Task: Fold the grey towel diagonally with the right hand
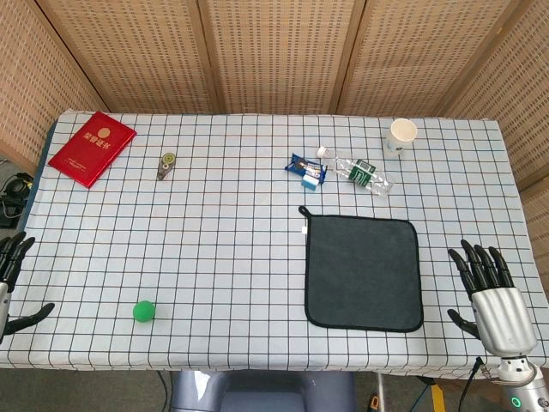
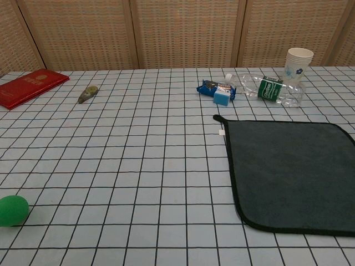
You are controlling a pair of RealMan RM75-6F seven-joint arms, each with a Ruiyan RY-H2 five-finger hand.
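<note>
The grey towel [image 1: 363, 272] lies flat and unfolded on the checked tablecloth, right of centre, with a small hanging loop at its far left corner; the chest view shows the same towel [image 2: 291, 173] running off its right edge. My right hand [image 1: 491, 296] is held above the table's near right corner, fingers spread and empty, a short gap to the right of the towel. At the near left edge my left hand [image 1: 12, 283] is partly out of frame, fingers apart and holding nothing. Neither hand appears in the chest view.
Beyond the towel lie a clear plastic bottle [image 1: 364, 173] on its side, a blue snack packet [image 1: 306, 170] and a paper cup [image 1: 401, 136]. A red booklet [image 1: 92, 148] sits far left, a small grey-green object [image 1: 166, 165] near it, and a green ball [image 1: 144, 310] near left.
</note>
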